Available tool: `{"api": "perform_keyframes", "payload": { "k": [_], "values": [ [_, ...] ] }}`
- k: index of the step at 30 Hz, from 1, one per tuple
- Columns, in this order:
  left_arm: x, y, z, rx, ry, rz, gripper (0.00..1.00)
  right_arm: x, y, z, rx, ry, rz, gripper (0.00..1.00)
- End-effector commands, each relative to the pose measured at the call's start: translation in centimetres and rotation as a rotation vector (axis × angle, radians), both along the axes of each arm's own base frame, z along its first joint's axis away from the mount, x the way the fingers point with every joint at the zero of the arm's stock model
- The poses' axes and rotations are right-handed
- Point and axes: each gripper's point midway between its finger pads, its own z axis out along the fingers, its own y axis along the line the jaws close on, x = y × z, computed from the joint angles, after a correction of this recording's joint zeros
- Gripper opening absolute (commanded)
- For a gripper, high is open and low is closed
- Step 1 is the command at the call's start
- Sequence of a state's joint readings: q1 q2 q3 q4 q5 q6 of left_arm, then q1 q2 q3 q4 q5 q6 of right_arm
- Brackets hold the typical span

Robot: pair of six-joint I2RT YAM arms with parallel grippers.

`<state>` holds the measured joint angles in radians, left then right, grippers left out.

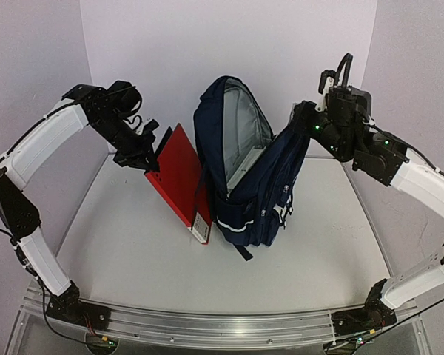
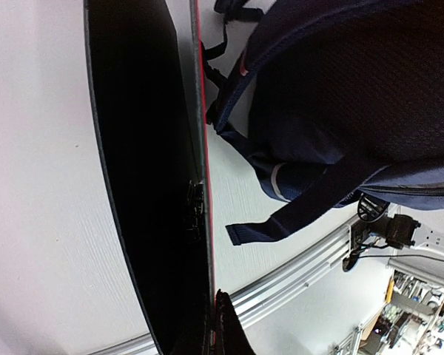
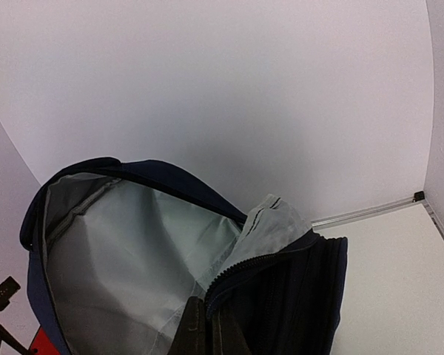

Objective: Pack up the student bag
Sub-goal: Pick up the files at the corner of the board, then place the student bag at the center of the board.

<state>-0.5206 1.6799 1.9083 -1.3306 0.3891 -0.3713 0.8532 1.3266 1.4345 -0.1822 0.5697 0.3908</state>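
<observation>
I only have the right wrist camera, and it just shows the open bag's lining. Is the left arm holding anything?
Observer: Yes, the left tool grips a red book by its top edge.
Operator: Is it inside the bag?
Observer: No, it is outside and tilted, its lower corner seemingly on the table beside the student bag.
Operator: Is the bag standing?
Observer: Upright, with the right tool pinching its front panel's rim and the mouth open.
</observation>
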Motion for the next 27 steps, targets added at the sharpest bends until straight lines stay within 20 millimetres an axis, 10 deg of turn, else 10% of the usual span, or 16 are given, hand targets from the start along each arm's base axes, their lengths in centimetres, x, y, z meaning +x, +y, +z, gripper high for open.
{"api": "perform_keyframes", "payload": {
  "k": [1, 12, 27],
  "values": [
    [-2.1, -0.5, 0.9, 0.133, 0.002, -0.08, 0.0, -0.4, -0.3, 3.5, 0.078, -0.067, 0.006, 0.0],
    [-2.7, -4.8, 4.4, 0.079, -0.091, -0.162, 0.0, -0.7, -0.7, 3.3, 0.073, -0.064, -0.001, 0.0],
    [-2.8, 3.6, 2.7, 0.295, -0.112, 0.008, 0.0, -0.8, -0.6, 2.7, 0.087, -0.051, 0.008, 0.0]
  ]
}}
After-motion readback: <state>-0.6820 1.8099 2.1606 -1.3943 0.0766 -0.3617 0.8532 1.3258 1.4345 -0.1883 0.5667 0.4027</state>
